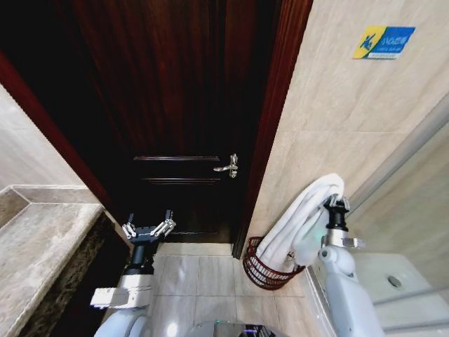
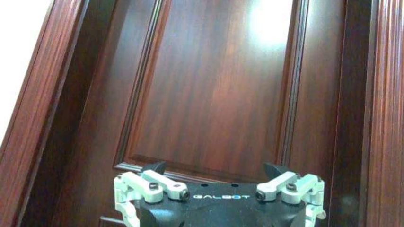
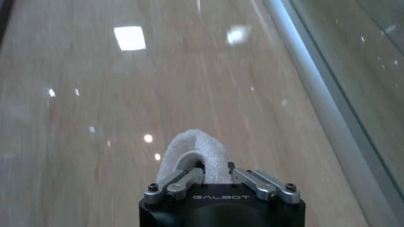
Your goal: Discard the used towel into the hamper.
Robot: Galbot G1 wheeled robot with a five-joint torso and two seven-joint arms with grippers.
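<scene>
A white towel (image 1: 303,219) hangs in a long fold from my right gripper (image 1: 337,202), which is shut on its upper end high beside the tiled wall. The towel's lower end droops into the hamper (image 1: 261,272), a dark reddish woven basket on the floor against the wall at the door frame. In the right wrist view the towel (image 3: 194,150) bulges out between the shut fingers (image 3: 180,181), with the beige wall behind. My left gripper (image 1: 149,227) is held up open and empty in front of the dark wooden door (image 2: 215,94).
The closed dark wooden door (image 1: 168,105) with a silver handle (image 1: 229,166) fills the middle. A stone counter (image 1: 35,246) runs along the left. A white fixture (image 1: 403,281) and a glass panel (image 1: 414,175) stand at the right. Pale floor tiles (image 1: 196,281) lie between.
</scene>
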